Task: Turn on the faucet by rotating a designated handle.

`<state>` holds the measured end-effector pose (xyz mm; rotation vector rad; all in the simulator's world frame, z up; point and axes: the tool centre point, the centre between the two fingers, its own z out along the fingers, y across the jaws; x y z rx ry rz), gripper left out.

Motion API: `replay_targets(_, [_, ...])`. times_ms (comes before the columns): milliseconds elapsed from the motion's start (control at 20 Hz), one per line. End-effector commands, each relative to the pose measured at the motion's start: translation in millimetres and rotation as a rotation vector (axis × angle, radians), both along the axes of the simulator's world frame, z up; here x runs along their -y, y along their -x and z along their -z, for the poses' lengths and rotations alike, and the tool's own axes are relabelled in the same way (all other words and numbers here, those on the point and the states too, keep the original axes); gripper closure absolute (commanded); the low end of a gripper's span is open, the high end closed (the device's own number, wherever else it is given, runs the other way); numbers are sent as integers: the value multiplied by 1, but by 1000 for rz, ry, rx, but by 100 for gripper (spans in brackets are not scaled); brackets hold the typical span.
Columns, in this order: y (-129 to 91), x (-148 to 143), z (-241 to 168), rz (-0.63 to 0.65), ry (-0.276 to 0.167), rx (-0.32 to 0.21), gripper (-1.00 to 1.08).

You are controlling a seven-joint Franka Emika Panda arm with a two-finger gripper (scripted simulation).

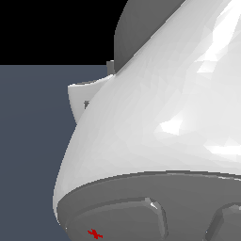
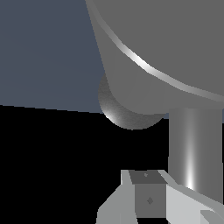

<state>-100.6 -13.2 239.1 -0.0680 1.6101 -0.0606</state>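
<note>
In the wrist view the faucet (image 2: pixel 175 48) fills the upper right as a broad matte grey body with a bright curved edge, and its darker rounded dome (image 2: pixel 124 111) bulges beneath it. The handle (image 2: pixel 194 144), a straight silvery rod, hangs straight down from the underside of the body. My gripper (image 2: pixel 144 175) sits at the frame's lower edge, just beside the handle; its fingers (image 2: pixel 118 205) look closed together with nothing between them. I cannot tell whether it touches the handle. In the exterior view the white arm (image 1: pixel 169 108) hides the gripper and handle; only a grey curve of the faucet (image 1: pixel 134 28) shows behind it.
A blue-grey floor (image 1: pixel 33 150) lies on the exterior view's left and also shows in the wrist view (image 2: pixel 43 48). The arm's grey underside (image 1: pixel 141 212) with a small red mark (image 1: pixel 94 233) fills the lower part of the exterior view. Beyond the floor is black.
</note>
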Motion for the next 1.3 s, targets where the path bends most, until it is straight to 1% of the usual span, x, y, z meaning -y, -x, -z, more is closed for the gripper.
replay_targets(0, [0,-4,8,37,-35,-38,108])
replay_targets(950, [-2,-85,-18,-32,-66,22,108])
replay_targets(1200, [-2,-105,-25,-49,-73,36,108])
replay_targets(1250, [-2,-105,-25,-49,-73,36,108])
